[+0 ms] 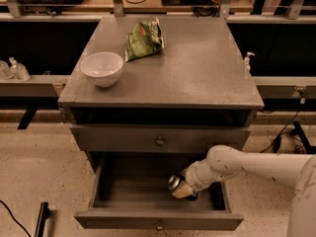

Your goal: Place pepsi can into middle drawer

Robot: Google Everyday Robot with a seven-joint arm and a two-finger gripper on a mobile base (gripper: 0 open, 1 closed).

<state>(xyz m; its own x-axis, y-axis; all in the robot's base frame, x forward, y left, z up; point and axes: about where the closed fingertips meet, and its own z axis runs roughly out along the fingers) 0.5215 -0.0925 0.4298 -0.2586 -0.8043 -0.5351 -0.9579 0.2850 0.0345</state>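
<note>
The middle drawer (123, 194) is pulled out at the bottom of the grey cabinet, its front wall and small knob (159, 226) nearest the camera. My gripper (183, 187) reaches into it from the right on the white arm (247, 164). It is shut on the pepsi can (174, 182), which lies tilted with its silver end facing left and a bit of blue showing underneath. The can is low over the drawer floor at the right of the middle; I cannot tell whether it touches the floor.
A white bowl (101, 68) and a green snack bag (143, 38) sit on the cabinet top (197, 68). A closed drawer front with a round knob (159, 141) is just above the open drawer. A black object (40, 220) lies on the floor at the left.
</note>
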